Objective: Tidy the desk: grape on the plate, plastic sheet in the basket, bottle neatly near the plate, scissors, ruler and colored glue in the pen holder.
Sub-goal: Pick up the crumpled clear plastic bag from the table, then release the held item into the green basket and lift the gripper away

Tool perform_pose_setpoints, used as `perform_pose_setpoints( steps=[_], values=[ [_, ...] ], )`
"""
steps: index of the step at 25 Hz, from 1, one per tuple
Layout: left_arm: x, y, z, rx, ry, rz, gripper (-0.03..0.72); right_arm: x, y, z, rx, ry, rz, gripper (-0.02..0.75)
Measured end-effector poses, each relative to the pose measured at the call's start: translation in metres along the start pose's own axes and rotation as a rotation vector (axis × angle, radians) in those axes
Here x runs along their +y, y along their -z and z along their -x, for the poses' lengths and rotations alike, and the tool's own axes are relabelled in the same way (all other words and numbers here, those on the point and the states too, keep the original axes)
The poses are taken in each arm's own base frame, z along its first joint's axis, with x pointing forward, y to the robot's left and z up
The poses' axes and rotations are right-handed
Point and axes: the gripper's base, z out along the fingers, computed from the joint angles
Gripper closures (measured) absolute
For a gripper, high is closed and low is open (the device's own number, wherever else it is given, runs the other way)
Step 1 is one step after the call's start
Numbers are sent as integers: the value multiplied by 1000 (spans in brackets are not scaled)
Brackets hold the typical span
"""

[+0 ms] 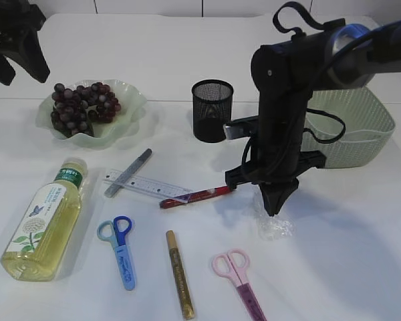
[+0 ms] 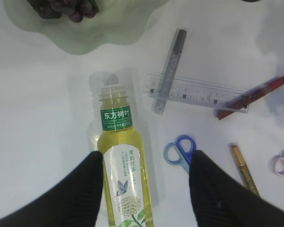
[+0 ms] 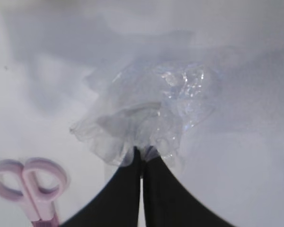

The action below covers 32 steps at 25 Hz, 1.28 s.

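Note:
My right gripper [image 1: 274, 208] points down at the table, shut on a pinch of the crumpled clear plastic sheet [image 3: 151, 109], which still lies on the table [image 1: 275, 227]. My left gripper [image 1: 23, 75] hangs open high at the back left. In its wrist view, the lying bottle [image 2: 123, 179] of yellow tea shows far below between its fingers [image 2: 92, 184]. Dark grapes [image 1: 83, 103] rest on the green plate [image 1: 130, 100]. A clear ruler [image 1: 147, 185], grey [image 1: 128, 172], red [image 1: 197, 196] and gold [image 1: 179, 274] glue pens, and blue scissors [image 1: 120, 247] and pink scissors [image 1: 240, 274] lie loose.
The black mesh pen holder [image 1: 212, 110] stands behind the right arm, near the middle. The pale green basket [image 1: 361, 130] sits at the right, partly hidden by that arm. The grey pen and the red pen each lie across the ruler.

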Motion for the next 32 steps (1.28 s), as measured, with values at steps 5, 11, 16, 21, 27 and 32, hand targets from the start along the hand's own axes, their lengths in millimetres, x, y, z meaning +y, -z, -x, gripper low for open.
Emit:
perform_pose_setpoints(
  steps=[5,11,16,21,27,32],
  values=[
    [0,0,0,0,0,0,266,1,31,-8,-66,-2,22,722],
    [0,0,0,0,0,0,266,0,64,-17,-141,1,33,723],
    [0,0,0,0,0,0,271,0,93,-7,-247,10,24,722],
    [-1,0,0,0,-1,-3,272,-13,134,5,-388,-10,35,722],
    [-1,0,0,0,-1,-3,272,-65,172,10,-509,-128,29,723],
    [-1,0,0,0,-1,-3,272,-114,181,6,-535,-234,-3,723]
  ],
)
